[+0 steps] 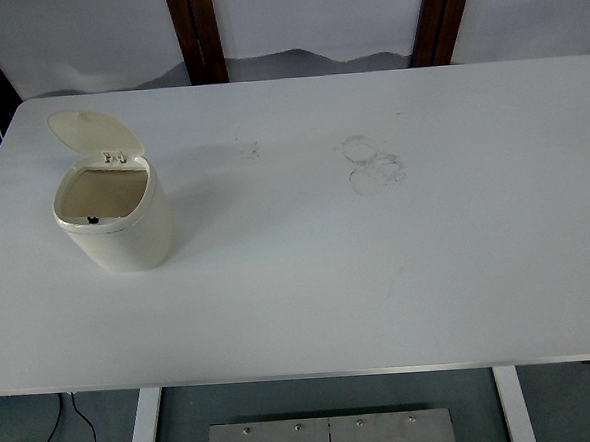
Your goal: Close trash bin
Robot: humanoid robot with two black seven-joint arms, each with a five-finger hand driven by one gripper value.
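Note:
A small cream trash bin [126, 236] stands upright on the left part of the white table [379, 276]. Its round lid [91, 131] is flipped up and back on the hinge at the far rim, so the bin's mouth [101, 193] lies open to the camera. A small dark latch shows at the near rim. Only my left hand appears in the head view, at the far-left edge.
Faint grey ring marks [372, 166] stain the table's middle. Two dark wooden posts [195, 32] stand behind the far edge. A cable [83, 434] hangs below the near left corner beside a white table leg [143, 431].

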